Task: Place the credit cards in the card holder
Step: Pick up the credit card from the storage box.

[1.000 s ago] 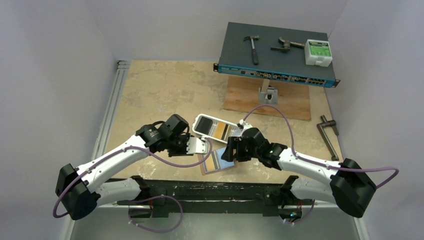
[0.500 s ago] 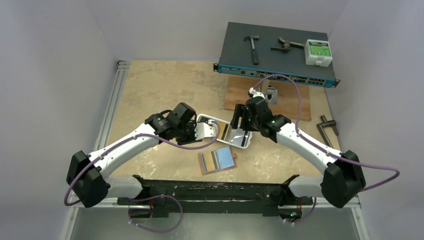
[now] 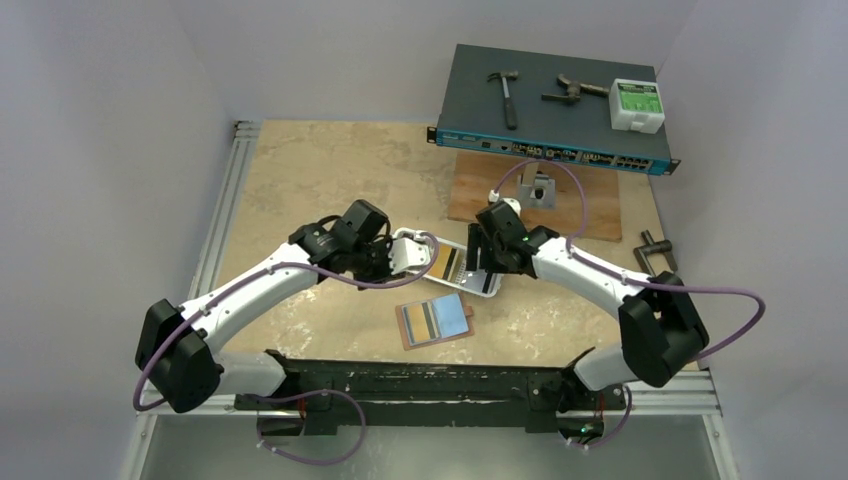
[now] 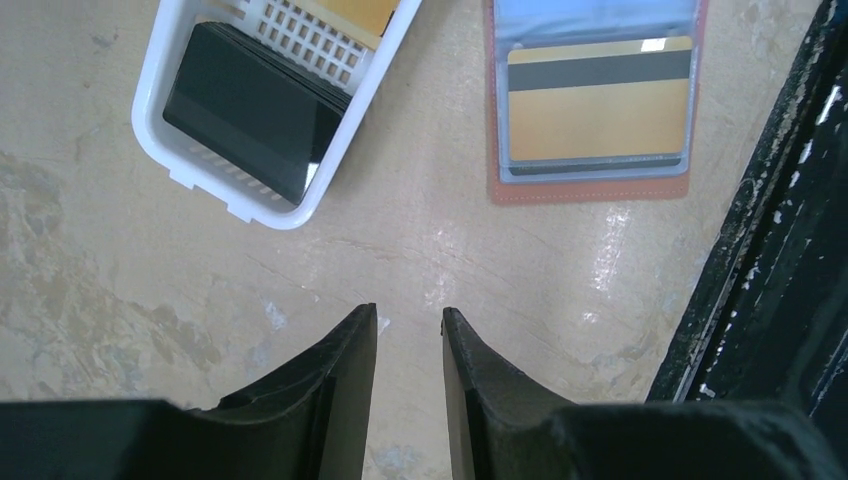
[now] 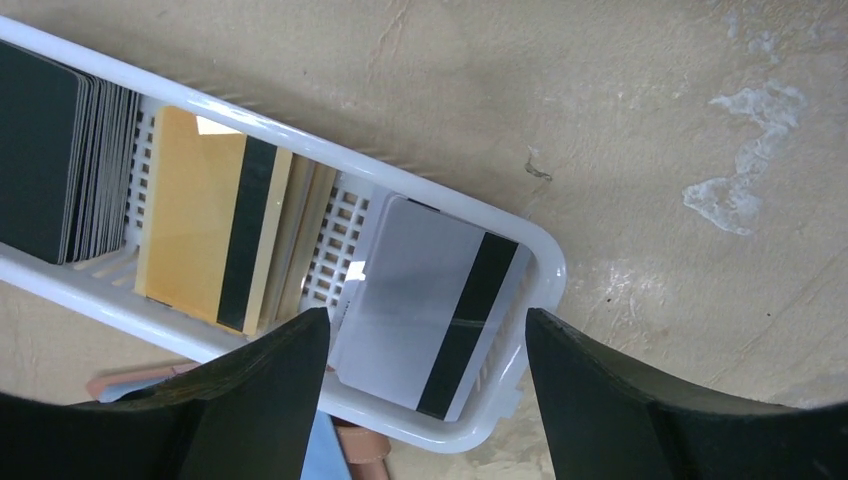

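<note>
Setup here is a beige, mottled stone-look tabletop (image 3: 320, 190) boxed in by plain pale walls (image 3: 330, 50). In the upper right of the overhead view there's a blue-grey network switch (image 3: 550, 125) with a hammer (image 3: 507, 92) and a white box (image 3: 637, 104) with a green label lying on top. A wooden board (image 3: 580, 205) sits just in front of it.

The card holder (image 4: 600, 191) lies open and flat at the lower centre of the overhead view, near the black rail (image 3: 420, 375) along the bottom. It's reddish-brown leather with clear pockets. One pocket shows a pocketed card (image 4: 598, 110), orange-yellow with a black stripe, and a pale blue card (image 3: 455, 318) sits next to it.

More credit cards (image 3: 447, 262) are in a white tray (image 5: 545, 270) just above the holder in the frame. There's a black stack (image 4: 250, 110) at one end, a gold card (image 5: 195, 215) with a black stripe in the middle, and a pale grey card (image 5: 425, 310) with a black stripe at the other end.

The left claw (image 4: 410, 325) hovers over bare tabletop beside the tray's black-stack end. Its fingers are only a narrow gap apart, with nothing between them. The right claw (image 5: 425, 330) is spread wide right over the pale grey card, also empty.
</note>
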Robot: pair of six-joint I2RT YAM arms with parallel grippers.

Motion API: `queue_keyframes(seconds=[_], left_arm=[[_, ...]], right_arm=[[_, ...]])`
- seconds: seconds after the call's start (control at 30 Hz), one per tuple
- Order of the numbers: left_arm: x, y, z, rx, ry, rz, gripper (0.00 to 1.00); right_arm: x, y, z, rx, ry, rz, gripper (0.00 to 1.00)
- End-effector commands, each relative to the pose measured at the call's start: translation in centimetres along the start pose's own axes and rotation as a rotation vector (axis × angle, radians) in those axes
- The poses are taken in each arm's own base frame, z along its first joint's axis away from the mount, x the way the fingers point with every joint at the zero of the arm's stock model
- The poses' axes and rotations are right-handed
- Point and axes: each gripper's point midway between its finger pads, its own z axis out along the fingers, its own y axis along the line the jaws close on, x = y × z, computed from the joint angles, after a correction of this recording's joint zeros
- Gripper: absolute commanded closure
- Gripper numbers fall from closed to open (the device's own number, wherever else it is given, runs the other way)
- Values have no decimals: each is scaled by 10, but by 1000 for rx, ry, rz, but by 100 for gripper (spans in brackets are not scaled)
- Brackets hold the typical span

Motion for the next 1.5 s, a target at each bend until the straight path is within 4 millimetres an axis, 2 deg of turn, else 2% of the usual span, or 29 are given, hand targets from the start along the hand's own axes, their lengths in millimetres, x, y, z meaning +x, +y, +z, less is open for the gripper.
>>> queue_keyframes(seconds=[0.0, 0.13, 0.23, 0.3, 0.43, 0.53, 0.63, 0.73, 0.8, 1.13, 1.3, 1.47], left_arm=[[-46, 5, -10, 33, -176, -45, 69], [-86, 1, -4, 163, -251, -140, 67], [-115, 4, 12, 246, -310, -231, 67], [-134, 2, 22, 305, -369, -286, 67], [-162, 4, 42, 381, -442, -438, 67], [-172, 5, 58, 402, -474, -555, 67], [-177, 5, 75, 385, -487, -619, 67], [-178, 8, 92, 364, -489, -701, 67], [-184, 13, 99, 356, -525, -731, 67], [-166, 19, 142, 284, -457, -850, 67], [-152, 24, 150, 208, -413, -854, 66], [-153, 20, 156, 241, -398, -872, 66]], right_arm=[[-20, 15, -18, -57, -70, 46, 29], [-21, 19, -27, -109, -96, 68, 37], [-19, 18, -31, -135, -104, 99, 53], [-20, 13, -33, -138, -112, 133, 58], [-20, 2, -36, -141, -121, 184, 58], [-20, -2, -36, -145, -134, 216, 55], [-20, -4, -35, -148, -144, 242, 60], [-16, -2, -31, -161, -135, 252, 86], [-13, -1, -27, -166, -120, 254, 93], [1, -5, -10, -135, -72, 230, 97], [3, -8, -9, -123, -64, 221, 99], [8, -10, -7, -116, -50, 215, 99]])
